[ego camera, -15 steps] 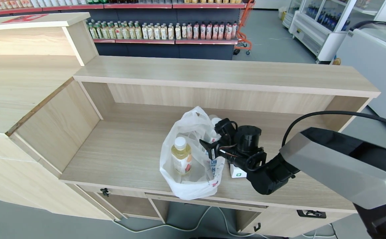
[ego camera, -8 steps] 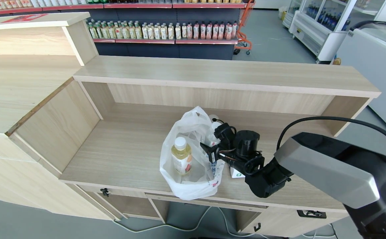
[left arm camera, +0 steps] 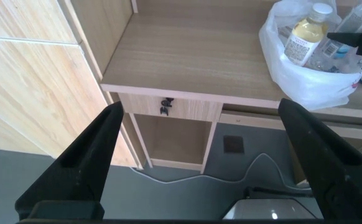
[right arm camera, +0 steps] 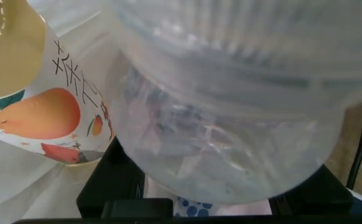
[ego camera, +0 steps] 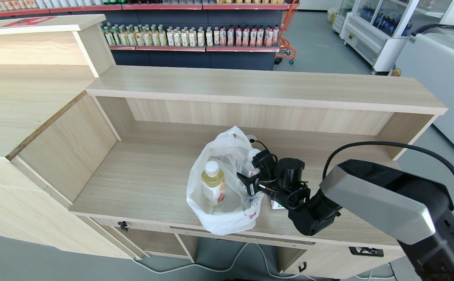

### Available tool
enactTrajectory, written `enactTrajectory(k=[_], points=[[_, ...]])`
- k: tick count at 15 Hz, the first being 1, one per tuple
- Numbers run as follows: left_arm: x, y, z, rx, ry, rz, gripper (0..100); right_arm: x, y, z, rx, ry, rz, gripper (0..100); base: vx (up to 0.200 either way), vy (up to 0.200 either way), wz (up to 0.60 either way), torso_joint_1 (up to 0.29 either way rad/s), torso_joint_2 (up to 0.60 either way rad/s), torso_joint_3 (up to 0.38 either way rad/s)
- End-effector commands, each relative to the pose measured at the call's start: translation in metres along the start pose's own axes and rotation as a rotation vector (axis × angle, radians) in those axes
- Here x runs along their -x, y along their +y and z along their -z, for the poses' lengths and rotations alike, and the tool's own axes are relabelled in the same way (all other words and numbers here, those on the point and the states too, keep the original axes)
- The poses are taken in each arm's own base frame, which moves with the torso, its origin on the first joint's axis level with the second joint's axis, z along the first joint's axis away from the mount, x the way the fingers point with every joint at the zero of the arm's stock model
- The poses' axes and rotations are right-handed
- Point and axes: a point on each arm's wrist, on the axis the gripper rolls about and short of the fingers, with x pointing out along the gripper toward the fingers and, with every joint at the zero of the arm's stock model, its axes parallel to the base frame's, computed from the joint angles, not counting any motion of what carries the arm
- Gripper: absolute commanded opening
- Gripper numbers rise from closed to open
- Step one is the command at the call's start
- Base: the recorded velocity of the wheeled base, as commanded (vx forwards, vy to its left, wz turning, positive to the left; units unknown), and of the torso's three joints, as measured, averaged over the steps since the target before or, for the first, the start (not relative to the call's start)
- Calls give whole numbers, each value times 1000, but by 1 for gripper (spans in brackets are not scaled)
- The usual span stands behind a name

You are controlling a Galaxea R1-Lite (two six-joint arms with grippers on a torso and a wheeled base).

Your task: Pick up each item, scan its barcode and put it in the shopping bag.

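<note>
Off the bench's left front corner, the left gripper [left arm camera: 199, 112] is hanging over the floor with its fingers spread wide and nothing between them. Toward the middle of the bench [ego camera: 145, 175], the white shopping bag [ego camera: 227, 218] is standing open, and a yellow drink bottle [ego camera: 212, 184] is sitting upright inside it. At the bag's right rim, the right gripper [ego camera: 253, 170] is clamping a clear bottle [ego camera: 253, 156] and holding it tilted over the opening, close against the yellow bottle's label. Just right of the bag, a small white box [ego camera: 276, 203] is lying on the bench, half covered by the arm.

The step in hand appears to be the bagging of the clear bottle. The next move is probably calling for it to be lowered beside the yellow bottle and released without snagging the thin plastic or tipping the neighbour.

The bench is a pale wood counter with a raised ledge behind it. Beyond it, shelves [ego camera: 195, 37] are showing rows of drinks, with an orange trolley [ego camera: 289, 35] and glass-fronted coolers [ego camera: 375, 27] to the right.
</note>
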Motion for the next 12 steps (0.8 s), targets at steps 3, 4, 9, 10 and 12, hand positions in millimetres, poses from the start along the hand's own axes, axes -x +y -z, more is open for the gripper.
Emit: enactTrajectory(k=[3, 4, 9, 10, 12], points=[[0, 0, 0, 0, 0, 2, 100, -1, 1, 6, 2, 2, -3, 100, 0, 0, 0, 0, 0, 0], [0, 0, 0, 0, 0, 0, 100, -1, 1, 3, 1, -8, -1, 100, 0, 0, 0, 0, 0, 0], [0, 0, 0, -2, -2, 0, 100, 13, -17, -65, 0, -168, -21, 100, 0, 0, 0, 0, 0, 0], [0, 0, 0, -2, -2, 0, 100, 19, -20, -81, -3, -193, -16, 100, 0, 0, 0, 0, 0, 0], [0, 0, 0, 0, -2, 0, 100, 30, -32, -101, -44, -208, 6, 100, 0, 0, 0, 0, 0, 0]])
